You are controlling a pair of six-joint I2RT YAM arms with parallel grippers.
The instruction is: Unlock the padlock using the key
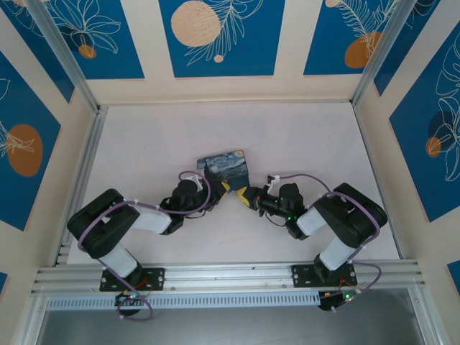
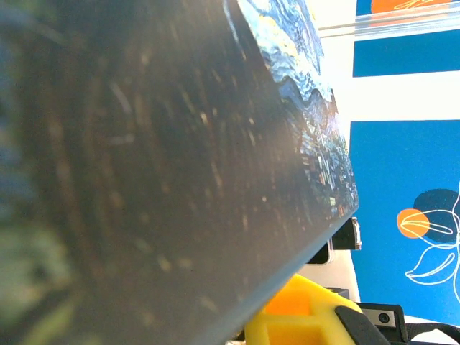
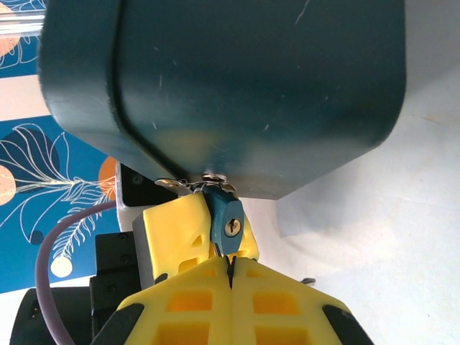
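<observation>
One right tool (image 3: pixel 231 279) pinches the thin grey metal key (image 3: pixel 228 264) just beneath the small blue padlock (image 3: pixel 228 224); the left tool (image 1: pixel 221 185) holds the padlock.

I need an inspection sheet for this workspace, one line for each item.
Surface: white table, the tin's shadow on it.
Job's things: padlock hangs at the tin's hasp, keyhole toward the right wrist camera; thin key just below it.
Clutter: nothing seen.
End effectors: left end effector holds the padlock; right end effector shut on the key.
Cables: purple cable along each arm.
Surroundings: blue floral panels, aluminium rail.
</observation>
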